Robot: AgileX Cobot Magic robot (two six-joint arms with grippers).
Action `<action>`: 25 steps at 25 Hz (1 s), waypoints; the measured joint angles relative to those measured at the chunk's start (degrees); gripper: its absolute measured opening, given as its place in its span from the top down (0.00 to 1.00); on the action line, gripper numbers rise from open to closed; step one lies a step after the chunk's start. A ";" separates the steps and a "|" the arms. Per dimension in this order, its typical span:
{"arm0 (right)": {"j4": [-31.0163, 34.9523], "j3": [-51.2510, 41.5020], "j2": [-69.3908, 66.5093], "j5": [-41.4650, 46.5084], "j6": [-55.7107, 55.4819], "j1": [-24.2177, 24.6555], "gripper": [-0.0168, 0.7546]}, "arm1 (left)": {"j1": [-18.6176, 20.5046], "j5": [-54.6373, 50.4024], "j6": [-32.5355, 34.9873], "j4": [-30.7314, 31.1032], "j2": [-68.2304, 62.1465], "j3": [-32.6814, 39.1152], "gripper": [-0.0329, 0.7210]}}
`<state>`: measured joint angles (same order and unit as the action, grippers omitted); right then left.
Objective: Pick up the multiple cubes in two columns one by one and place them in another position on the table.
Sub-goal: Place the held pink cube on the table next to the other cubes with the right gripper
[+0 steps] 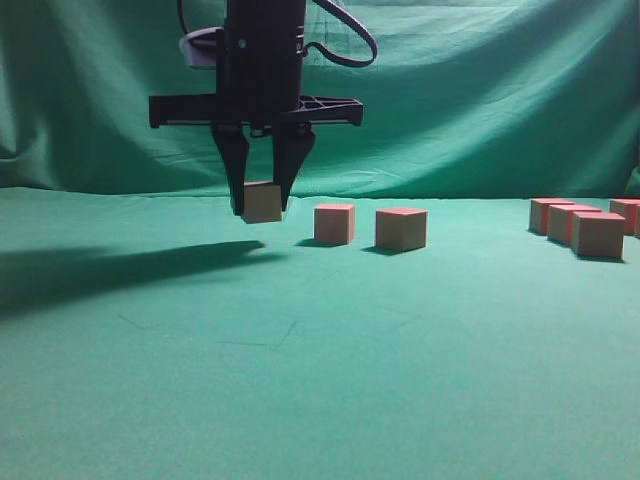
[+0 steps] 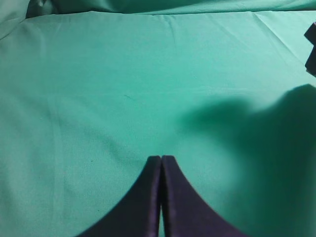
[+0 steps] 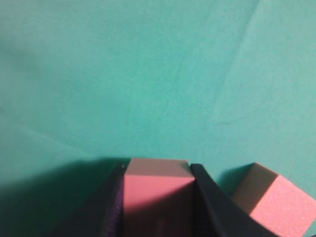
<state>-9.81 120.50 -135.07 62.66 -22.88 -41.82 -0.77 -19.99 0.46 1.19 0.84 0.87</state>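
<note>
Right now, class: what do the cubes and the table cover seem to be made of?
The cubes, such as the held cube: likely foam or painted wood, matte, no glare, reddish tops, tan sides; unclear which. The table: green cloth, matte, creases and wrinkles showing.

My right gripper [image 1: 264, 205] is matte black, and the cube [image 1: 262, 202] between its fingers shows a pinkish-tan side in the exterior view and a reddish-pink top in my right wrist view, plain with no marks. The other cubes on the table [image 1: 300, 380] carry the same colours, reddish-pink tops over tan sides, as on the nearest one [image 1: 334, 223] and the far-right cluster [image 1: 598, 234]. The table is plain green cloth matching the green backdrop [image 1: 480, 90], crossed by dark shadow, and my left gripper [image 2: 161, 197] is black too.
</note>
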 joint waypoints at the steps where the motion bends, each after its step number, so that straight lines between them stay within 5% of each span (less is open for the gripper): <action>1: -0.71 0.00 -0.13 0.00 -0.88 0.00 0.64 | 0.00 0.00 0.00 0.00 0.00 0.00 0.96; 25: -3.06 0.15 -2.38 0.21 -5.05 0.00 0.64 | 0.00 0.00 0.00 0.00 0.00 0.00 0.96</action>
<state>-12.86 120.65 -137.45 62.87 -27.94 -41.82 -0.77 -19.99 0.46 1.19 0.84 0.87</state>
